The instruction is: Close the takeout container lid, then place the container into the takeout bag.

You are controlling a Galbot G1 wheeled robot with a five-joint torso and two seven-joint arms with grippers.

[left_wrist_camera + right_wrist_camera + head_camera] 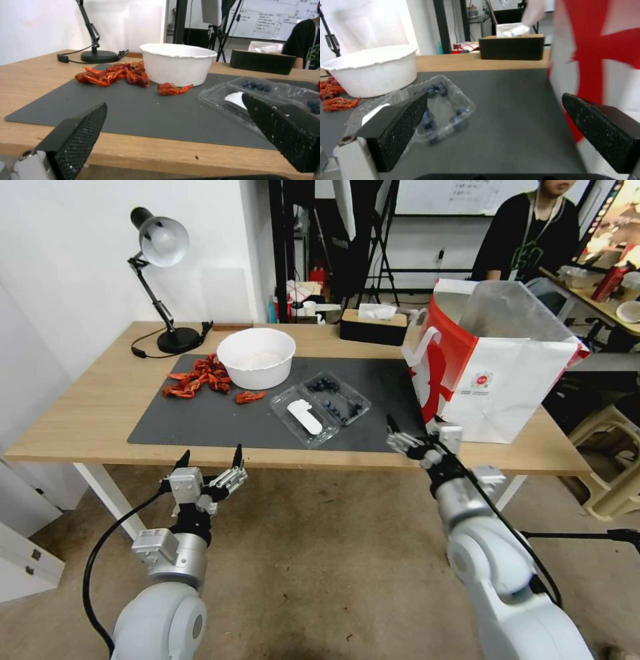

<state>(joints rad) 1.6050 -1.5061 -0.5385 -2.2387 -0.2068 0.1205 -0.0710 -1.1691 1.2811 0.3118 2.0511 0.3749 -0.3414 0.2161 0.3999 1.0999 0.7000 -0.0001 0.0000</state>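
The takeout container (337, 397) lies open on the grey mat (200, 423), with dark berries in the half farther from me. Its lid (303, 417), clear with a white oblong sticker, lies flat beside it on my side. The takeout bag (493, 360), white with red sides, stands open at the table's right end. My left gripper (210, 460) is open in front of the table's front edge, left of the container (256, 87). My right gripper (415, 430) is open at the front edge, between the container (443, 110) and the bag (603, 50). Neither holds anything.
A white bowl (257, 357) stands behind the container, with red crawfish shells (200, 377) to its left. A desk lamp (163, 280) is at the back left and a black tissue box (373, 323) at the back middle. A stool (613, 460) stands to the right.
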